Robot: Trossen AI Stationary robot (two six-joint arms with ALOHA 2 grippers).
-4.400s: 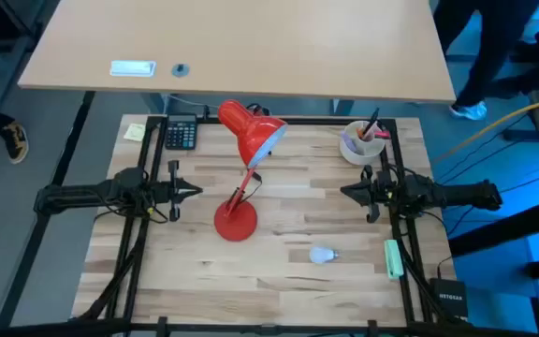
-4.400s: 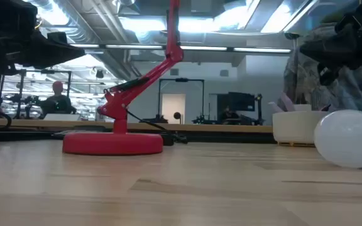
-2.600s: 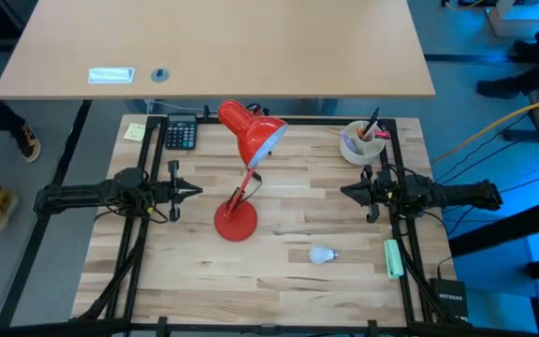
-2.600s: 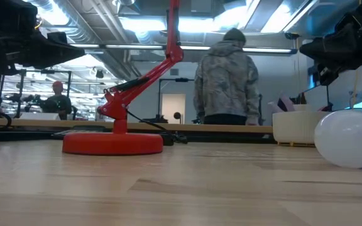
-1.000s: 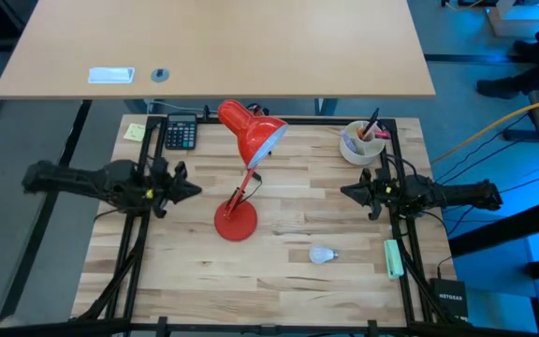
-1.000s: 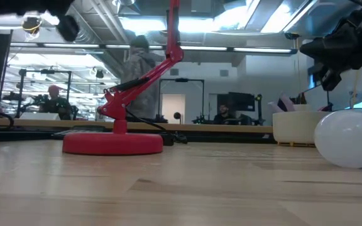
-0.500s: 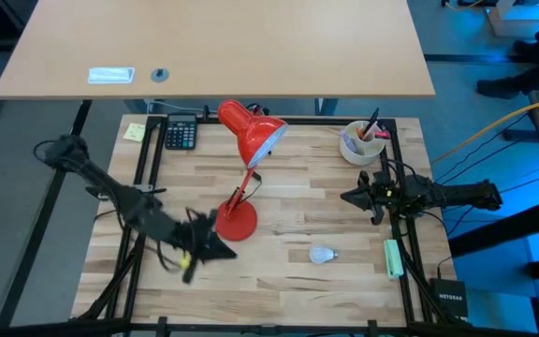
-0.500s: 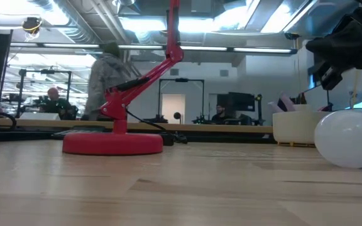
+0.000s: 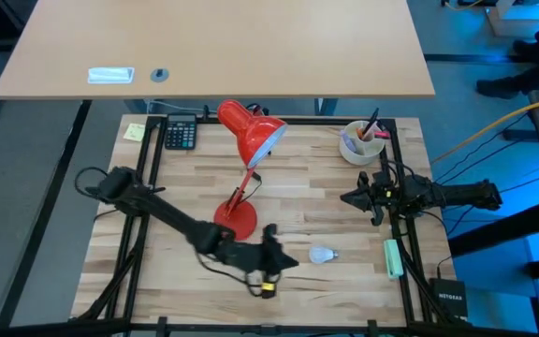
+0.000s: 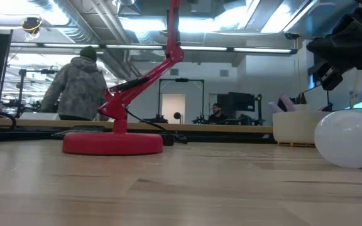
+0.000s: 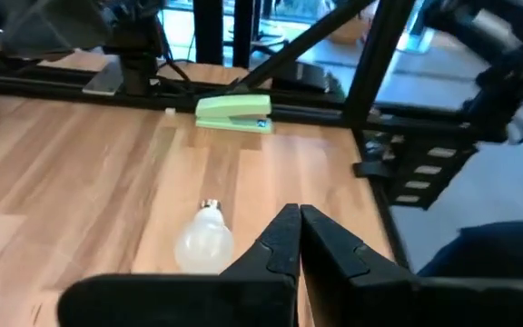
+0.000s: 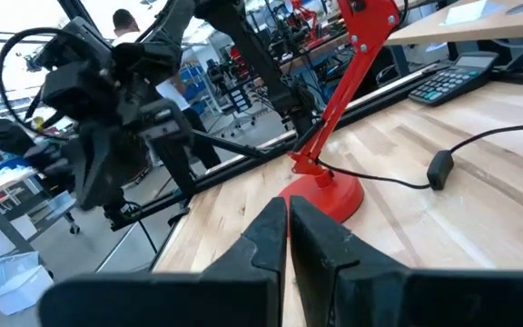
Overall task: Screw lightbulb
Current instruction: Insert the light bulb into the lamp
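While the right arm waits at the table's right edge, the left arm is the one at work.

High view: left gripper (image 9: 284,259) has swung from the table's left side across the front of the red lamp (image 9: 241,173)'s base and now sits just beside the lightbulb (image 9: 321,254), not touching it.
Low view: lightbulb (image 10: 349,138) lies on the wooden table (image 10: 181,188), well apart from the red lamp (image 10: 115,135); a person in the room behind has walked leftwards.
Left wrist view: left gripper (image 11: 296,238) pinched together, empty, aimed past the lightbulb (image 11: 204,243), whose screw base faces a green stapler (image 11: 234,113).
Right wrist view: right gripper (image 12: 286,227) pressed closed, idle.
Meaning: approach nearly done; fingers must part before any pickup.
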